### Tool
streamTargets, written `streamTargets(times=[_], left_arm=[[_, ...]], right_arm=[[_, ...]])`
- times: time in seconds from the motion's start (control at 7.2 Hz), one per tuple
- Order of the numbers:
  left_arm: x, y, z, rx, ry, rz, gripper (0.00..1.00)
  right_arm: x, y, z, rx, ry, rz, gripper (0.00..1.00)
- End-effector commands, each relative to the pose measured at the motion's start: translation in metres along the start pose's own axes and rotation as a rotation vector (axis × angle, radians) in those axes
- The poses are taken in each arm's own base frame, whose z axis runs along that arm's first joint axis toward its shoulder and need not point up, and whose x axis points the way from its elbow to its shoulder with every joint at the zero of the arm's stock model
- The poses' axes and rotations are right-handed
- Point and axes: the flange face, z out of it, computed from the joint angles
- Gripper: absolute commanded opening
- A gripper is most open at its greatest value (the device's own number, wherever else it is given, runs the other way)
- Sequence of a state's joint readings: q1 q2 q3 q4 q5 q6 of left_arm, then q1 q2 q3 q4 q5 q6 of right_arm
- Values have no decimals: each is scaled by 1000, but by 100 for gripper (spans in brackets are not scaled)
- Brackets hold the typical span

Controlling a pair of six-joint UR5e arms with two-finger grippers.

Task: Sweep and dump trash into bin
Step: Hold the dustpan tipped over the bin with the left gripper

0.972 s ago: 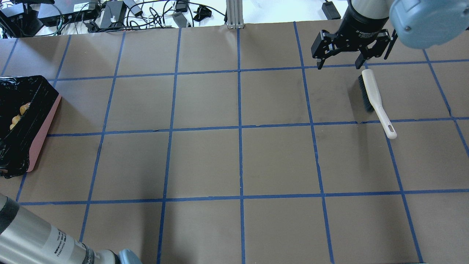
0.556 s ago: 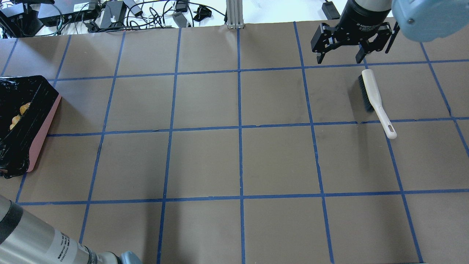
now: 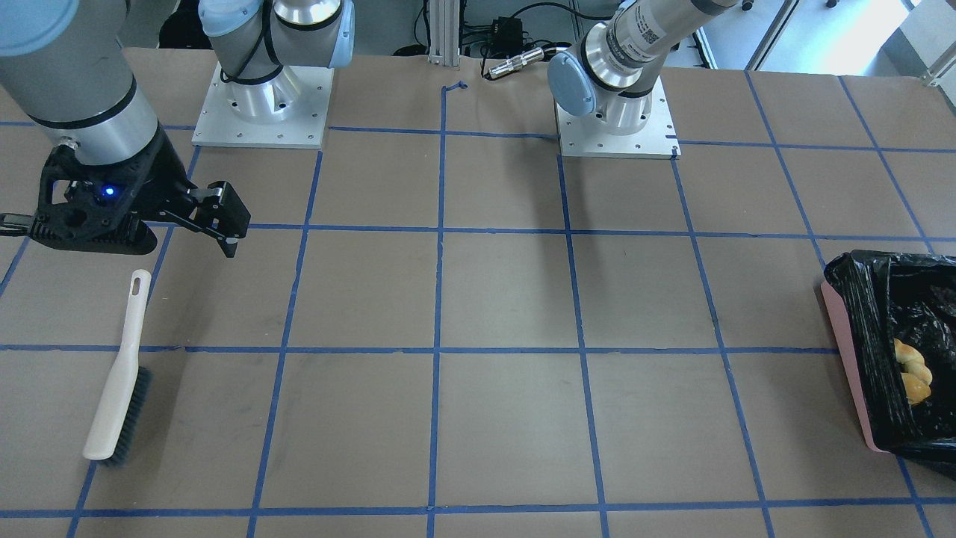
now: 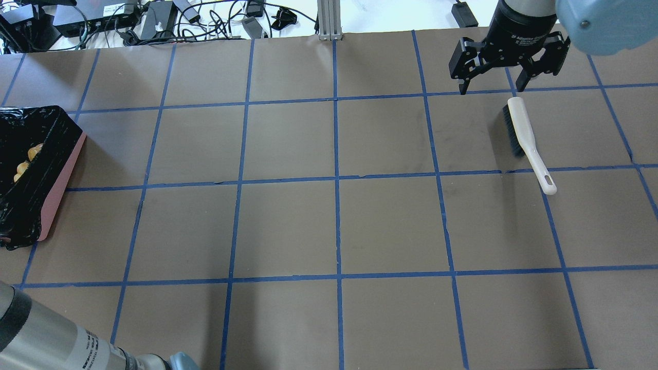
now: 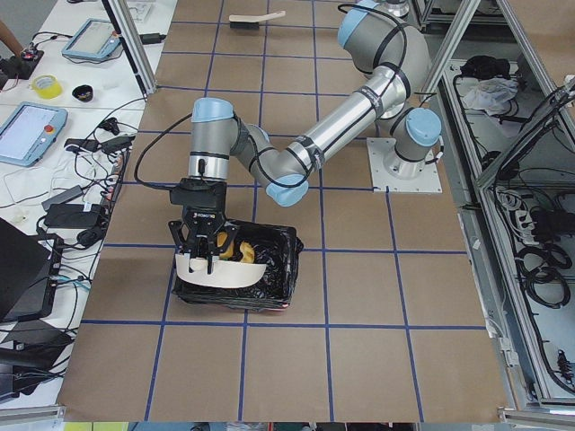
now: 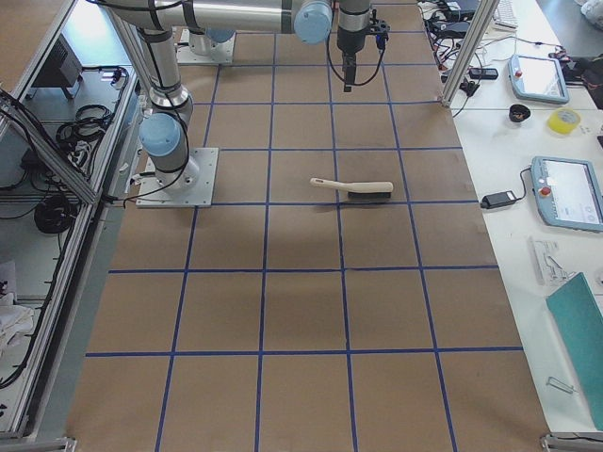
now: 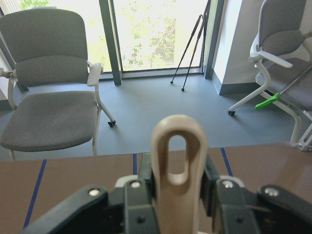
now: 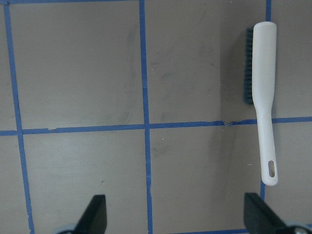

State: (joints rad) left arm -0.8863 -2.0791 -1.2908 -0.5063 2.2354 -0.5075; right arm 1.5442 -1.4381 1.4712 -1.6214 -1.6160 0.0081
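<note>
Some of the trash (image 3: 913, 373), soft light yellow-brown lumps, lies inside the bin (image 3: 848, 351). The left gripper (image 5: 203, 256) holds the beige dustpan (image 5: 220, 272) tight by its stiff handle, right over the bin. The right gripper (image 4: 491, 88) hangs empty, jaws wide, near the brush (image 4: 520, 131). The brush looks hard and light; its thin handle is the best place to grab.

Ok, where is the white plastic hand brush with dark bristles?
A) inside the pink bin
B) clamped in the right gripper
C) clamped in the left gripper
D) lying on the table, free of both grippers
D: the brush lies flat on the table, the open right gripper apart from it; the left gripper holds a beige dustpan.
</note>
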Motion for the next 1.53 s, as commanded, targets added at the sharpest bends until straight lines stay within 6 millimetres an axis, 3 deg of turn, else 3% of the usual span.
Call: streamTargets(times=[0.0,0.14,0.28,0.42,0.56,0.69,0.83,0.97,1.39], left_arm=[[-3,0,-4,-2,1,23,0],[8,-14,-9,-9,-14,17,0],[0,3,-13,-15,-23,28,0],[-11,23,3,20,26,22,0],[8,-1,-5,-5,-23,29,0],[-4,34,-8,12,-16,40,0],[-8,29,-4,53,-4,14,0],[-9,40,2,22,-24,47,0],[-11,38,-2,20,-20,80,0]], right_arm=[[0,-2,-6,37,-7,10,100],[-4,2,-12,48,-40,19,100],[-7,1,-15,62,-65,23,100],[-7,6,-16,65,-64,24,100],[-8,13,-15,62,-68,23,100],[-8,23,-12,56,-70,23,100],[-7,28,-6,44,-69,26,100],[-8,28,-3,38,-69,25,100],[-8,28,-2,38,-63,20,100]])
